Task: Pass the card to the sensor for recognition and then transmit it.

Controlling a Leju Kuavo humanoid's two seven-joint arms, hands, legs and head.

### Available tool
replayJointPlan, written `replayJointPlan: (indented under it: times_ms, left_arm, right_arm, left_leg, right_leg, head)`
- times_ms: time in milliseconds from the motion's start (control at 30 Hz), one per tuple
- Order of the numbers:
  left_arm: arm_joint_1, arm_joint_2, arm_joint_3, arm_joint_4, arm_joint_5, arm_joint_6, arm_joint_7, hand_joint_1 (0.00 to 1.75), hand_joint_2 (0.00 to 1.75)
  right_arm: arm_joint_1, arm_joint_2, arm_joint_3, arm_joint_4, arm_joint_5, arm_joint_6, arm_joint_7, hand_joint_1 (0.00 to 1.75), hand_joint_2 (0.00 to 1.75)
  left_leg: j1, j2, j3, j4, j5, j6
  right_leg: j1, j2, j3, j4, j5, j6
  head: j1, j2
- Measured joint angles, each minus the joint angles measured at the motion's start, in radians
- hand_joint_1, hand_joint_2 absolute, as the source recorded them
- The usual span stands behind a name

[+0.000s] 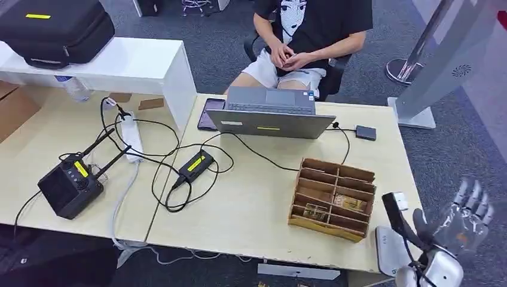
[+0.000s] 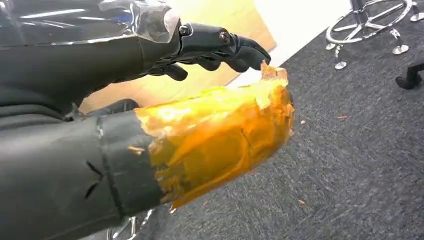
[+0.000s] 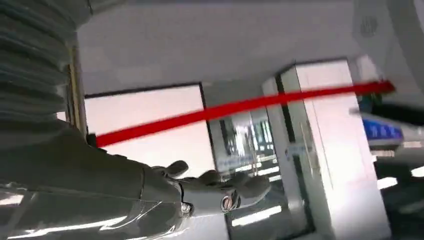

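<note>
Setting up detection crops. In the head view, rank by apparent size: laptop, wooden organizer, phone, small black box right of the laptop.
1. laptop
2. wooden organizer, close behind the laptop; it sits nearer the camera, so the gap is unsure
3. phone, partly hidden by the laptop
4. small black box

- The flat brownish cards with dark marks [image 1: 350, 203] lie in the brown cardboard box with many slots [image 1: 311, 174]. The box sits on the pale wooden table [image 1: 251, 203], near my right side.
- One card lies in a slot in the row nearest me. Another lies in a slot one row back, more to the right. They are too small for me to read.
- The flat, whitish-grey, rounded sensor lies at the near right edge of the table, just right of the brown box. It is apart from the cards.
</note>
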Motion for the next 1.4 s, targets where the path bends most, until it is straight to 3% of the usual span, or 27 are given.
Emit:
replayJointPlan:
  times_ms: [200, 433, 567, 700, 733, 833, 967, 1167, 1400]
  left_arm:
    - [0.000, 0.000, 0.000, 0.000, 0.013, 0.000, 0.003, 0.00, 0.00]
    - [0.000, 0.000, 0.000, -0.001, 0.031, 0.000, 0.013, 0.00, 0.00]
    - [0.000, 0.000, 0.000, -0.005, 0.037, 0.000, 0.016, 0.00, 0.00]
    - [0.000, 0.000, 0.000, -0.012, 0.045, 0.000, 0.017, 0.00, 0.00]
    - [0.000, 0.000, 0.000, -0.013, 0.045, 0.000, 0.018, 0.00, 0.00]
    - [0.000, 0.000, 0.000, -0.014, 0.048, 0.000, 0.019, 0.00, 0.00]
    - [0.000, 0.000, 0.000, -0.015, 0.051, 0.000, 0.027, 0.00, 0.00]
    - [0.000, 0.000, 0.000, -0.026, 0.056, 0.000, 0.039, 0.00, 0.00]
    - [0.001, 0.000, 0.000, -0.047, 0.073, 0.000, 0.060, 0.00, 0.00]
  right_arm:
    - [-0.030, -0.076, 0.008, 0.196, -0.071, -0.002, 0.006, 0.00, 1.75]
    - [-0.029, -0.085, -0.040, 0.205, -0.153, -0.002, -0.095, 0.00, 1.75]
    - [-0.027, -0.066, -0.096, 0.140, -0.218, -0.002, -0.221, 0.00, 1.75]
    - [-0.041, 0.002, -0.213, 0.032, -0.232, -0.003, -0.448, 0.00, 1.75]
    - [-0.048, 0.018, -0.248, 0.014, -0.219, -0.003, -0.478, 0.00, 1.75]
    - [-0.062, 0.053, -0.322, -0.024, -0.203, -0.003, -0.494, 0.00, 1.75]
    - [-0.076, 0.066, -0.392, -0.022, -0.156, -0.003, -0.452, 0.00, 1.75]
    - [-0.100, 0.065, -0.515, 0.049, -0.296, -0.003, -0.464, 0.00, 1.75]
    - [-0.113, 0.014, -0.717, 0.202, -0.427, -0.003, -0.519, 0.00, 1.75]
  left_leg:
    - [0.000, 0.000, 0.000, 0.000, 0.000, 0.000]
    - [0.000, 0.000, -0.001, -0.001, 0.000, 0.000]
    - [0.000, 0.000, -0.001, 0.000, 0.000, 0.000]
    - [0.000, 0.000, -0.001, -0.001, 0.000, 0.000]
    - [0.000, 0.000, -0.001, -0.001, 0.000, 0.000]
    - [0.000, -0.002, -0.001, -0.001, 0.000, 0.000]
    - [0.000, 0.000, -0.001, -0.001, 0.000, 0.000]
    - [0.000, -0.001, -0.001, 0.000, 0.000, 0.000]
    - [0.000, -0.001, -0.001, 0.000, -0.001, 0.000]
  right_leg:
    - [0.000, 0.000, -0.001, 0.000, 0.000, 0.000]
    - [0.000, 0.000, -0.001, 0.000, 0.000, 0.000]
    - [0.000, 0.000, -0.001, 0.000, 0.000, 0.000]
    - [0.000, 0.000, -0.001, 0.000, 0.000, 0.000]
    - [0.000, 0.000, -0.001, 0.000, 0.000, 0.000]
    - [0.000, -0.001, 0.000, 0.000, -0.001, 0.000]
    - [0.000, 0.000, -0.001, 0.000, -0.001, 0.000]
    - [0.000, -0.001, -0.001, 0.000, -0.001, 0.000]
    - [0.000, -0.001, -0.001, 0.000, -0.001, 0.000]
  head:
    - [0.000, 0.000]
    - [0.000, 0.000]
    - [0.001, 0.000]
    - [0.000, 0.000]
    - [0.000, 0.000]
    - [0.000, 0.000]
    - [0.000, 0.000]
    - [0.000, 0.000]
    - [0.000, 0.000]
